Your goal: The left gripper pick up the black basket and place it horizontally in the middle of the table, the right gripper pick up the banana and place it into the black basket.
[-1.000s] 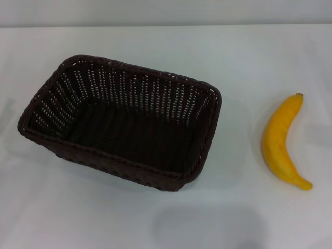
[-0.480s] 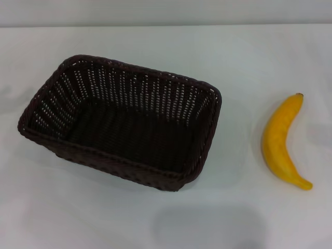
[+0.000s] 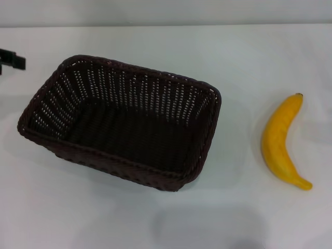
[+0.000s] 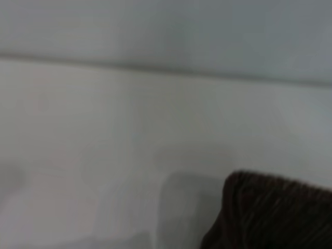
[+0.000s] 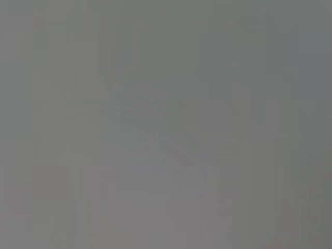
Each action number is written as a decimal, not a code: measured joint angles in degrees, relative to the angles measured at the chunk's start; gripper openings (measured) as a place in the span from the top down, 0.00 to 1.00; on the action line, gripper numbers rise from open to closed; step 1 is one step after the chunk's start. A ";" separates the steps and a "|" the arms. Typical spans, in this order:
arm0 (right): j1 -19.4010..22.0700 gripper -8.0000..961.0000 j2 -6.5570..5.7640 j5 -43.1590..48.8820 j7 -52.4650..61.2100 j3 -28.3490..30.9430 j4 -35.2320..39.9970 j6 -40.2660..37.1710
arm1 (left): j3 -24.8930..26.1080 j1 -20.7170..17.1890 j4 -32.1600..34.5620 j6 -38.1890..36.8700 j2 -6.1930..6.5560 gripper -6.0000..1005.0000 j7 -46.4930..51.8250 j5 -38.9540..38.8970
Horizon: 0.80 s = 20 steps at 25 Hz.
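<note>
The black basket sits empty on the white table, left of the middle, turned slightly askew. A corner of the black basket also shows in the left wrist view. The banana lies on the table to the right of the basket, stem tip pointing away from me. A tip of my left gripper shows at the far left edge, beside the basket's far left corner and apart from it. My right gripper is out of view; the right wrist view shows only flat grey.
The table's far edge meets a grey wall. Bare white table lies between the basket and the banana and along the front.
The left gripper's black tip has come into the head view at the far left edge. The basket and the banana have not moved.
</note>
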State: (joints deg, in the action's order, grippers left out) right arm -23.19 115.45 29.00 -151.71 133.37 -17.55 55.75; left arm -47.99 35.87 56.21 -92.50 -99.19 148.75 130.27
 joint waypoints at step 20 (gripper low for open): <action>-0.19 0.10 0.04 0.27 3.95 -0.05 0.41 0.52 | -4.15 4.57 -4.26 1.49 -4.54 0.23 -1.48 7.91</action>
State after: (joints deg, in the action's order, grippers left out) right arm -23.38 115.49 29.27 -147.75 133.33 -17.13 56.27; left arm -52.14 40.44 51.95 -91.01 -103.73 147.27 138.18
